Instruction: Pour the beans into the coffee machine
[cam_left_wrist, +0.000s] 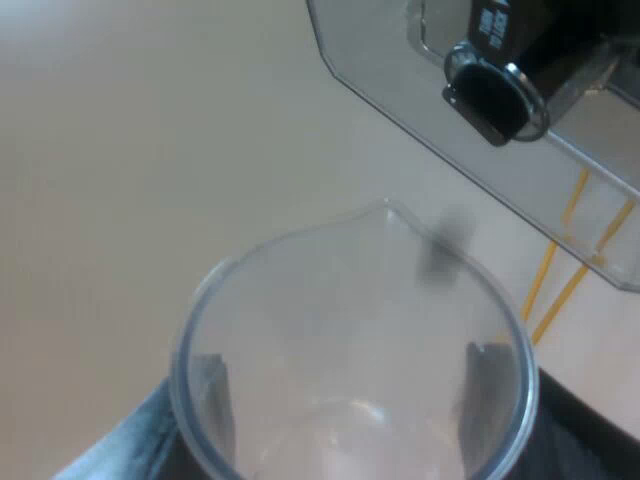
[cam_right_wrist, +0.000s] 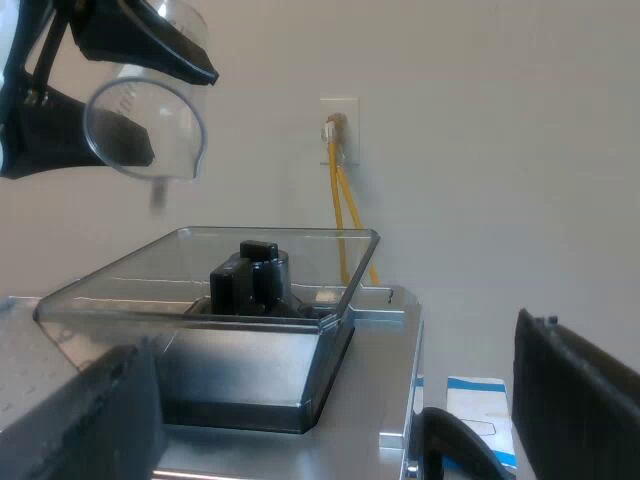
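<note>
Left end effector of mine is clamped on the measuring glass, one finger against each side of its wall. The glass is tipped on its side, higher than the bean hopper and near its rim. Right end effector is spread wide, holding nothing, over the espresso machine top beside the hopper.

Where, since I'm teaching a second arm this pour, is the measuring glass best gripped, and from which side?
Grip the measuring glass across its round wall, coming from the side opposite the spout. The wall is smooth and handleless, so two fingers on opposite sides hold best, as the left gripper does, leaving the spout free toward the bean hopper.
</note>
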